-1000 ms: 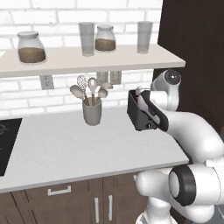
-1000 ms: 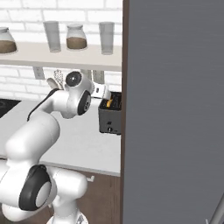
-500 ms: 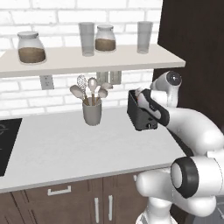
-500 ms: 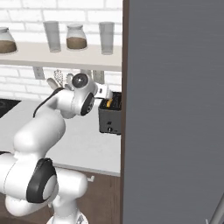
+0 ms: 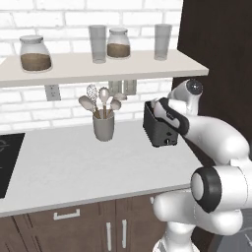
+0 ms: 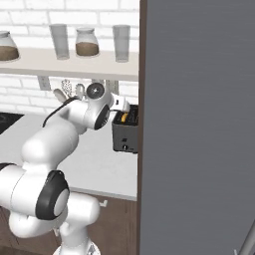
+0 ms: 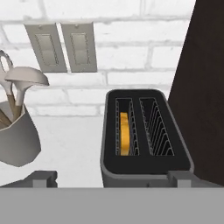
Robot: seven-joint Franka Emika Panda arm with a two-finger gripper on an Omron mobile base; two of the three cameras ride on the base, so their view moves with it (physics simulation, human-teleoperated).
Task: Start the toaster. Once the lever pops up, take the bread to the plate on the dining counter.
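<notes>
The dark toaster [image 7: 146, 164] stands on the pale worktop against the brick wall, next to a tall dark cabinet. The bread [image 7: 124, 133], golden at its edge, sits deep in the left slot; the right slot holds nothing. My gripper [image 7: 111, 178] hovers just above the toaster's near end, open, with its tips wide apart and nothing between them. From the left base view my hand [image 5: 165, 110] covers the top of the toaster [image 5: 156, 132]. The right base view shows the toaster [image 6: 124, 137] and a sliver of bread [image 6: 130, 118]. The plate and the dining counter are out of view.
A grey utensil cup [image 5: 104, 127] with spoons stands left of the toaster. A shelf [image 5: 98, 66] with jars and glasses hangs close overhead. The dark cabinet [image 5: 221, 54] walls off the right side. Wall outlets [image 7: 61, 46] sit behind, and a cooktop [image 5: 6, 160] lies far left.
My arm's upper joints have swung slightly toward the toaster. The toaster, the bread and the open jaws look the same.
</notes>
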